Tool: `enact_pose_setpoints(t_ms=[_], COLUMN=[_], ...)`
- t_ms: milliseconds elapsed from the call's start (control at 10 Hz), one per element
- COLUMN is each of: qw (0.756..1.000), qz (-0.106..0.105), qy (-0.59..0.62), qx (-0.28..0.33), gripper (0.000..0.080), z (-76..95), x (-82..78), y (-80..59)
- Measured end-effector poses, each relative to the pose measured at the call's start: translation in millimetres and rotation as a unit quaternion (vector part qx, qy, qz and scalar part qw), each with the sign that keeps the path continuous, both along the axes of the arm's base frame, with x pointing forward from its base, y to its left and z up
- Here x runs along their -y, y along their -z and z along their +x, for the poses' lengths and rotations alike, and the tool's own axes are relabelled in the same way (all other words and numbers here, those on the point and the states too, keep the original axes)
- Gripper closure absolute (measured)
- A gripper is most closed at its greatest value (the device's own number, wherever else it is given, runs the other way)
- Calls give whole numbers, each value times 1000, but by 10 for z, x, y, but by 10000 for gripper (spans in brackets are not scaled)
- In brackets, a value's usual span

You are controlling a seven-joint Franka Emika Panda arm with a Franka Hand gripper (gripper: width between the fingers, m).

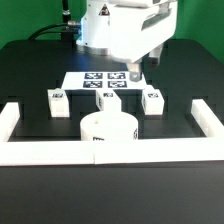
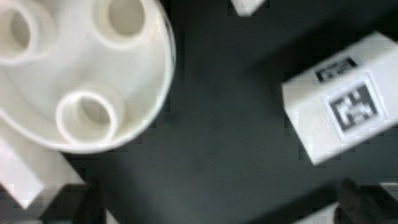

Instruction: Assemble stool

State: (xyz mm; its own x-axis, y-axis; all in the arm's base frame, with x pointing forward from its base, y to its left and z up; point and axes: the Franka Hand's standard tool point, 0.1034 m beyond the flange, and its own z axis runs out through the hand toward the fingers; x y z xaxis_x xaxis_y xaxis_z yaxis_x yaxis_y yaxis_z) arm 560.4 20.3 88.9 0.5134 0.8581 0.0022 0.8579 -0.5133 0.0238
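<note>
Wrist view, disc seat (image 2: 125,75), three hollow round sockets (image 2: 84,115)

The exterior view stands back, a little above the counter (image 1: 35,70), and faces the arm (image 1: 115,30). The wrist view looks down closely. Both views share the round seat (image 1: 108,130) (image 2: 80,80).

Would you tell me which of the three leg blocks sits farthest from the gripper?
The exterior view's leftmost leg block; the gripper hangs rightward, closer to the middle leg block and the rightmost leg block.
</note>
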Motion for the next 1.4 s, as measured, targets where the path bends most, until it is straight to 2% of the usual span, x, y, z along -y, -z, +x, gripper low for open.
enact_pose_setpoints(t_ms=[500, 700, 800, 1200, 1300, 1400], qw=[1000, 1000, 1000, 1000, 1000, 1000], qz=[0, -2, -2, -1, 0, 2], qy=[1, -7, -2, 4, 14, 18], qx=[-2, -3, -4, -8, -11, -11], gripper=[150, 150, 150, 150, 150, 150], z=[-9, 18, 51, 122, 138, 143], x=[9, 231, 282, 388, 394, 328], y=[25, 182, 230, 468, 533, 573])
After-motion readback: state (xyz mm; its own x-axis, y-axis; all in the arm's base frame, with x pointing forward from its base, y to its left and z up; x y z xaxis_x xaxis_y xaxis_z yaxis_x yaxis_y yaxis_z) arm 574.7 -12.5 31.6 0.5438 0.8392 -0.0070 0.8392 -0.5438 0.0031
